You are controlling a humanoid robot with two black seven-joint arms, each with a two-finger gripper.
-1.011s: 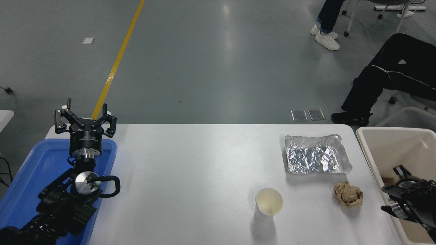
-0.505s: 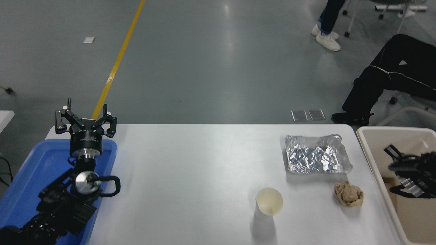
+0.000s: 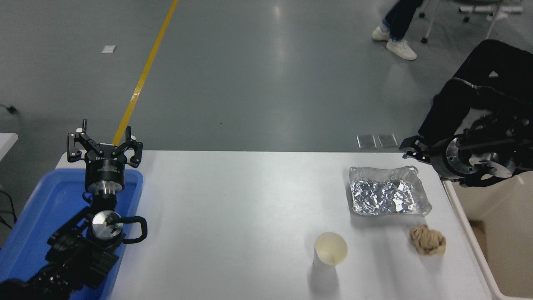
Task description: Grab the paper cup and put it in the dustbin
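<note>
Head view: my paper cup (image 3: 330,250) stands upright near the counter (image 3: 233,200) front edge, untouched. My right end effector (image 3: 410,151) hangs over the far right corner beside the dustbin (image 3: 466,233), holding nothing; I cannot tell its opening. Everything remains.

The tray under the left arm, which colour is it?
Blue tray, seen in the head view.

both arms black. left gripper (image 3: 104,146) has angular black fingers with white tips, ribbed black cylinder wrist, silver ring, shiny metal disc, looped black cable. right gripper (image 3: 410,151) black with silver collar.
</note>
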